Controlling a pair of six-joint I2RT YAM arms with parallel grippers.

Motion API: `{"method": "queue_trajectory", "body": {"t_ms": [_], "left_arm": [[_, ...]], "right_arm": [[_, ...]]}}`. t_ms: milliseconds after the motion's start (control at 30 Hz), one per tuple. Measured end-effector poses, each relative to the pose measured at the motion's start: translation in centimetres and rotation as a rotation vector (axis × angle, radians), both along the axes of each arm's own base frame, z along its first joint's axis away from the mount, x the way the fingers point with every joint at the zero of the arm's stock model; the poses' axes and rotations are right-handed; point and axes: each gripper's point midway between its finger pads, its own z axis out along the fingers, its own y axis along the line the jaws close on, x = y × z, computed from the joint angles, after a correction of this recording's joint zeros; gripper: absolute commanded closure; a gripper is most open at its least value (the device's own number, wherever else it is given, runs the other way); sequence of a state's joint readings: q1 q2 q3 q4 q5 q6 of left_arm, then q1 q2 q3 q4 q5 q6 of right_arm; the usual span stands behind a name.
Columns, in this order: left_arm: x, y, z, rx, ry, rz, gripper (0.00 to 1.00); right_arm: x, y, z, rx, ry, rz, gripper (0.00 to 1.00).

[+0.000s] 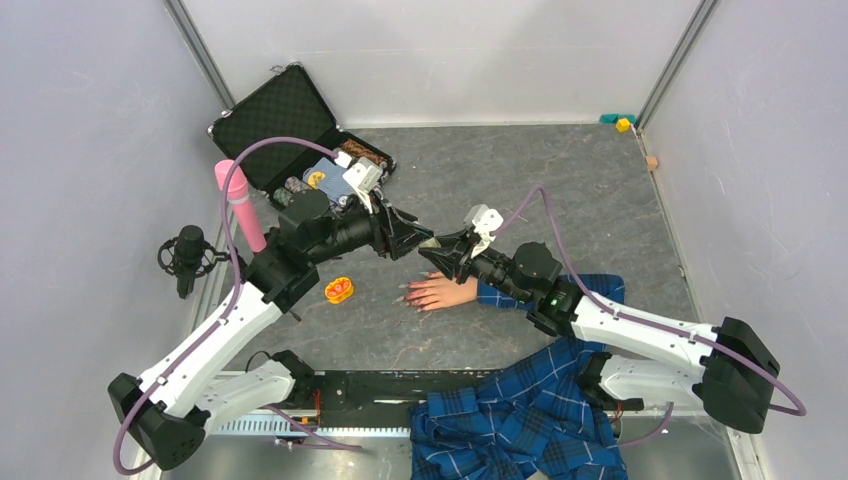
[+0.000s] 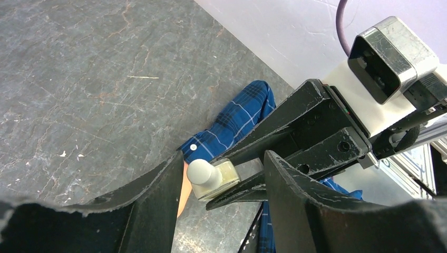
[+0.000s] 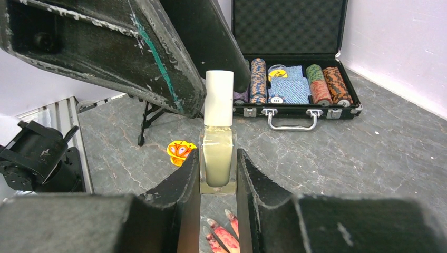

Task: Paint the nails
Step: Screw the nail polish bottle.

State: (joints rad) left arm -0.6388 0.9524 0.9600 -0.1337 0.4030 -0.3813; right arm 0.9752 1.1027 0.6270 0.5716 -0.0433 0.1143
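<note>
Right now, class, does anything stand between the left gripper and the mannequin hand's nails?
Yes. Seen from the left wrist, the capped bottle, shut in the right gripper, sits just ahead of the open left gripper, with the mannequin hand beyond. From the right wrist, the nails show past the bottle's base.

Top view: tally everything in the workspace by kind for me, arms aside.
Mannequin hand with plaid sleeve: 1
Polish bottle, held in the right fingers: 1
Open chip case: 1
Pink cylinder: 1
Orange toy: 1
Microphone on stand: 1
Small bits by the far right wall: 3
Total: 9
</note>
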Motion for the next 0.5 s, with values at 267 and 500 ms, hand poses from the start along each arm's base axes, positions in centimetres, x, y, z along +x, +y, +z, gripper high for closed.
{"method": "queue_trajectory", "body": {"t_ms": [267,500], "left_arm": [[0.2,-0.2,-0.7,0.015,0.020,0.000,0.38],[0.2,-0.1,-1.5,0.033,0.046,0.000,0.62]], "right_arm": [[0.0,0.2,-0.1,-0.008,0.000,0.002,1.00],[-0.1,0.2,-0.1,-0.010,-0.002,0.002,1.00]]}}
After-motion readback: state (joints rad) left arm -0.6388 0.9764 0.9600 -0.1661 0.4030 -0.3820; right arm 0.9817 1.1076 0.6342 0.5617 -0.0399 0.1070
